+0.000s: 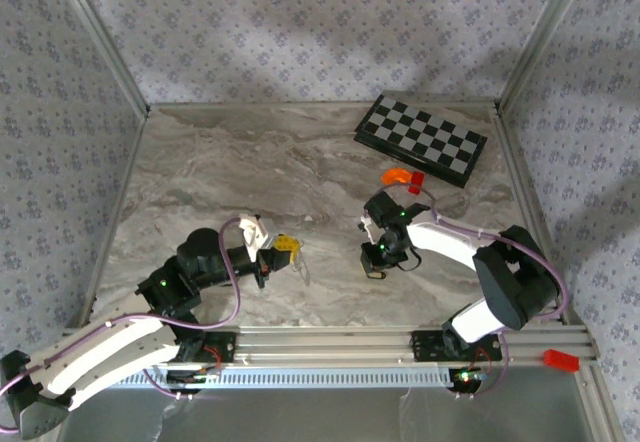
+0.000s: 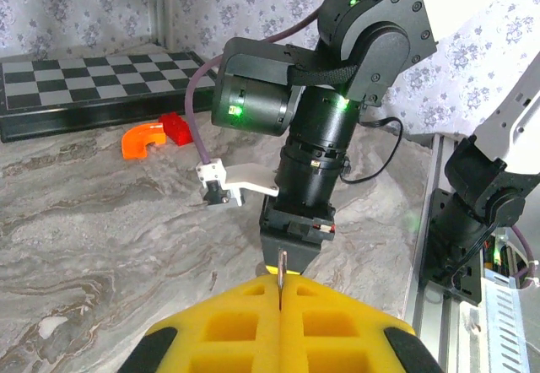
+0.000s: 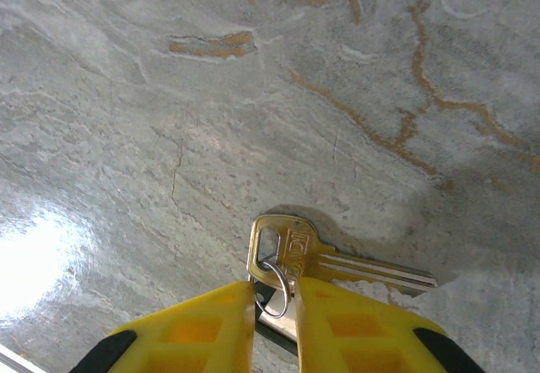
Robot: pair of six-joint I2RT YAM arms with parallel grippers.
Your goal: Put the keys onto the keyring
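Note:
My left gripper (image 1: pixel 283 246) (image 2: pixel 281 289) is shut on a thin metal keyring (image 2: pixel 281 265), seen edge-on between the yellow fingers. In the top view the keyring (image 1: pixel 301 267) sticks out as a thin loop towards the right arm. My right gripper (image 1: pixel 376 262) (image 3: pixel 274 293) points down at the table and is closing on a small split ring (image 3: pixel 287 282). This ring runs through the hole of a brass key (image 3: pixel 337 259) lying flat. A second, silver key (image 3: pixel 283 322) lies partly hidden under the fingers. The two grippers stand a short way apart.
A folded chessboard (image 1: pixel 422 139) (image 2: pixel 84 82) lies at the back right. In front of it sit an orange curved piece (image 1: pixel 398 175) (image 2: pixel 142 139) and a red block (image 1: pixel 416 184) (image 2: pixel 175 128). An aluminium rail (image 1: pixel 330 342) runs along the near edge. Patterned walls close in the table.

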